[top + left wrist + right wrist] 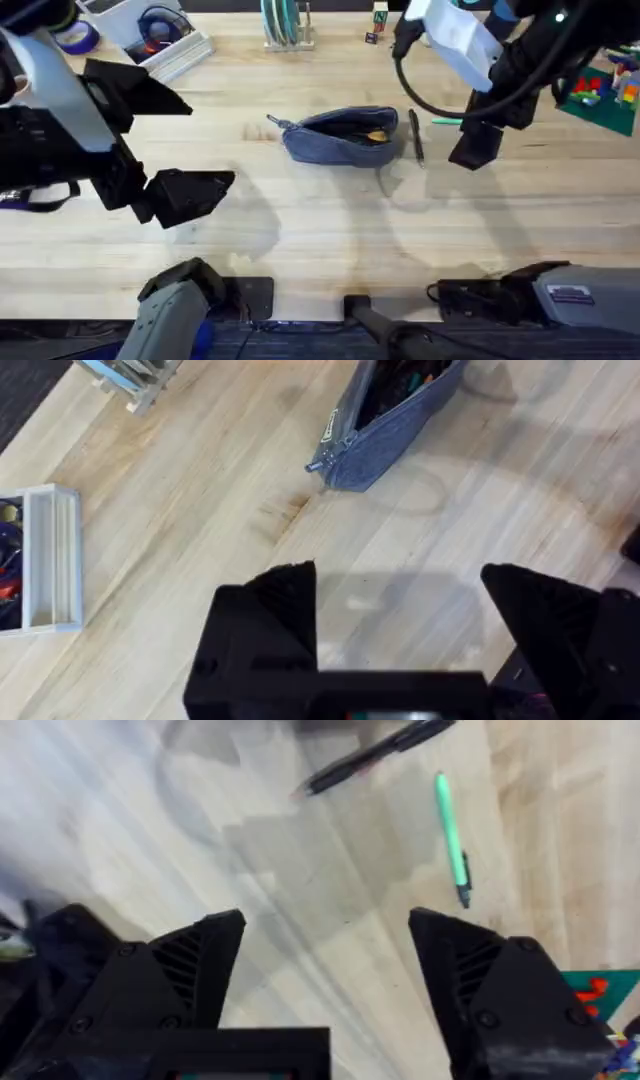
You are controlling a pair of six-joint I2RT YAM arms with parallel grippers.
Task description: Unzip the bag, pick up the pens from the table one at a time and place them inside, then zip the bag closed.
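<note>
My left gripper (400, 650): fingers spread, empty, above bare table (330, 225).
My right gripper (325, 990): fingers spread, empty, over the pens.
Bag (342, 134): mid-table, zipper open.
Black pen (416, 137): just right of bag.
Green pen (451, 838): beside black one.
Far edge: white tray (165, 45), rack (285, 25).

Blue-grey bag (342, 135) unzipped (gaping); black pen (416, 137), green pen (451, 838) beside on table (330, 215)

The bag (342, 134) lies mid-desk (330, 230), toward the far edge. One pen (416, 137) lies just right of it, another pen (447, 121) farther right.
</note>
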